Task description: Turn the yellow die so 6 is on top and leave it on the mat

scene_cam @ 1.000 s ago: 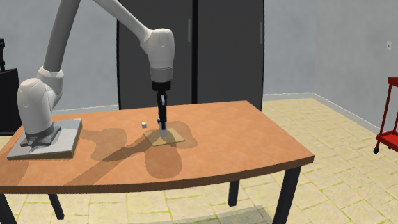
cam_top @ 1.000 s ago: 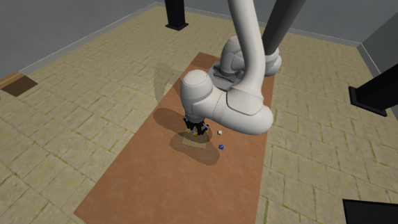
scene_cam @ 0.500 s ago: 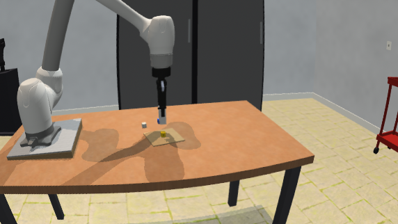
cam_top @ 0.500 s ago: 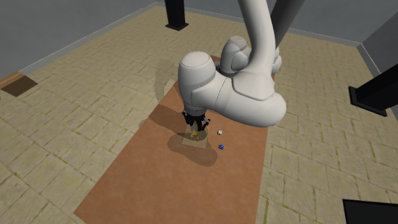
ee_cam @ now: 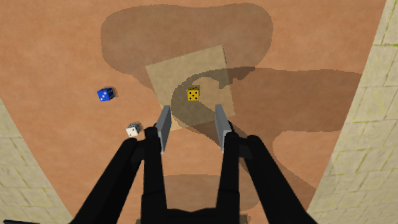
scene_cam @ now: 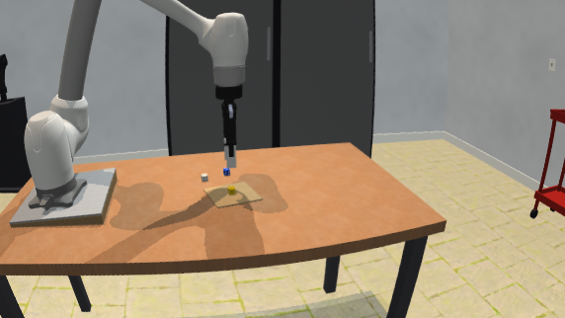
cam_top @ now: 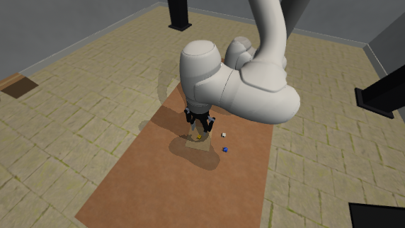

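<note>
The yellow die (cam_top: 199, 137) (scene_cam: 231, 190) (ee_cam: 193, 94) lies on the tan mat (cam_top: 198, 146) (scene_cam: 227, 201) (ee_cam: 200, 61), well inside its edges. In the wrist view its large face towards the camera shows five pips; a narrow strip of another face shows beyond it. My gripper (cam_top: 199, 131) (scene_cam: 230, 161) (ee_cam: 193, 113) is open and empty, raised above the yellow die with the fingertips clear of it. The blue die (cam_top: 225, 149) (scene_cam: 226, 172) (ee_cam: 105, 94) and the white die (cam_top: 223, 134) (scene_cam: 204, 177) (ee_cam: 132, 130) lie apart on the table, off the mat.
The brown table (cam_top: 156, 187) (scene_cam: 336, 198) (ee_cam: 45, 55) carries the mat and dice. The arm's base plate (scene_cam: 94, 204) stands at the table's left end in the exterior view. Shadows of the arm cross the mat. A red cart (scene_cam: 555, 198) stands on the floor far right.
</note>
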